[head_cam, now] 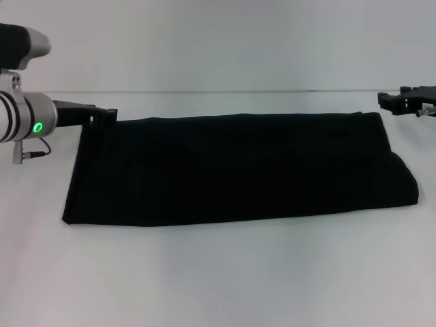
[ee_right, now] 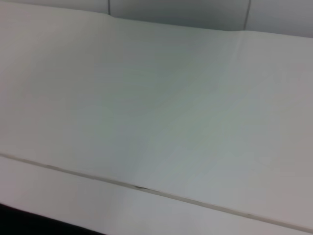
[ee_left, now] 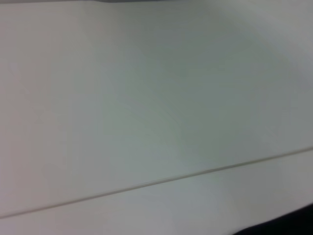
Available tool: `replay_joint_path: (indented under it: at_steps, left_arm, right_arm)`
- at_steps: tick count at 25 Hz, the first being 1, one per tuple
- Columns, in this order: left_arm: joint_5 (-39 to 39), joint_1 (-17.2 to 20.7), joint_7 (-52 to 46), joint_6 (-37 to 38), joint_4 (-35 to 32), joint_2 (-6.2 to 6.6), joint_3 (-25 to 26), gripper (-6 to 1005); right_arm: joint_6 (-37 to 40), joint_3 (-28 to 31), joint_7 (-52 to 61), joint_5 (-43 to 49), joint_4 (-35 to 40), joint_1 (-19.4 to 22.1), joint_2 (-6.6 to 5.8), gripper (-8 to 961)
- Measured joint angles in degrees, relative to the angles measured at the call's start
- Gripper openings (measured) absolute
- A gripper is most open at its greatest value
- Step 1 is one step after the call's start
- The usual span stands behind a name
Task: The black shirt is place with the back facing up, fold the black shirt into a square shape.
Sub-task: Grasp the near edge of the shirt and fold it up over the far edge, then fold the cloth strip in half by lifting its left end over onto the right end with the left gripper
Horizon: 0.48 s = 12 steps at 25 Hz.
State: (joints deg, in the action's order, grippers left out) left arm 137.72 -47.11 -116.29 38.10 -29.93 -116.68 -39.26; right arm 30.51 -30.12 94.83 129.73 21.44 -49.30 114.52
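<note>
The soft plain-black fabric shirt (head_cam: 235, 170) lies folded into a long band on the white table (head_cam: 218, 272), crosswise folds remaining to square it, while the left gripper (head_cam: 102, 116) sits at its far left corner and the right gripper (head_cam: 402, 102) just off its far right corner, and I cannot tell whether either pincer is apart or together.

A lab-like robot test bench: bare white table (head_cam: 218, 279) against a plain white wall (head_cam: 218, 41).

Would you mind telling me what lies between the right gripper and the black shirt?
In the head view, only a narrow strip of bare white table separates the right gripper from the black shirt.
</note>
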Motion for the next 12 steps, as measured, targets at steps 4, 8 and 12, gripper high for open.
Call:
replay_joint_path:
  at_steps: [4,8,12]
  left_arm:
    - [-0.36,2.42,-5.91,8.14,-5.07,0.3,0.02,440]
    - [-4.61,7.1,-8.09,26.68,-14.57,0.1,0.11,582]
    - [-12.7,12.36,-7.91,45.24,-19.7,0.54,0.21,749]
  right_arm:
    - [8.08,0.41,0.39,-2.07,2.16,1.85,-0.65,360]
    - [20.6,0.48,1.91,-5.61,5.25,4.82,-1.47,528]
    - [34.46,0.49,2.49,-8.73,7.54,8.22,-2.1,667]
